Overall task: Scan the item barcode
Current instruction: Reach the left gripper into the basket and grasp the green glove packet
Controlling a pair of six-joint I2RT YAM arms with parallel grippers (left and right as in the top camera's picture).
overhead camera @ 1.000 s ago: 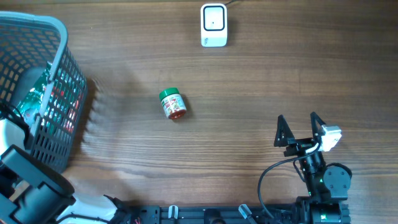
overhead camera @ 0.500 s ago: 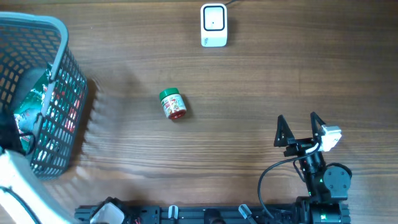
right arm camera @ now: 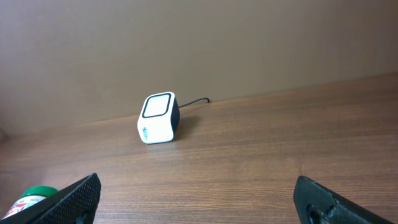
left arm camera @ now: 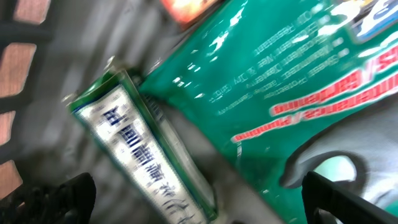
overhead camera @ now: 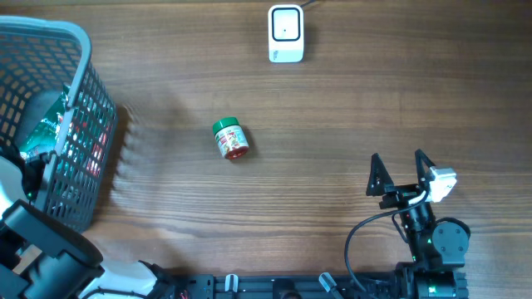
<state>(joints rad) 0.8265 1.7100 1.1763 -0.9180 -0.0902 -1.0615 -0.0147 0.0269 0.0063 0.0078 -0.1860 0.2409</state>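
A small jar [overhead camera: 230, 139] with a green lid and red label lies on the table, left of centre. It shows at the lower left edge of the right wrist view as the jar [right arm camera: 34, 198]. The white scanner [overhead camera: 285, 33] stands at the far edge, face up. My left gripper [left arm camera: 202, 196] is open inside the grey basket [overhead camera: 79, 58]. It hovers over a green-and-white box [left arm camera: 143, 149] and a green packet [left arm camera: 280, 81], holding nothing. My right gripper [overhead camera: 401, 172] stands open at the near right, facing the scanner [right arm camera: 158, 118].
The basket fills the left edge of the table and holds several packaged goods. Its mesh wall [left arm camera: 18, 37] stands close on the right of my left gripper. The scanner's cable runs off the far edge. Bare wood lies between jar, scanner and right gripper.
My left arm has shifted about at the basket's near end, but the basket has not moved. Jar, scanner and right arm have not moved.
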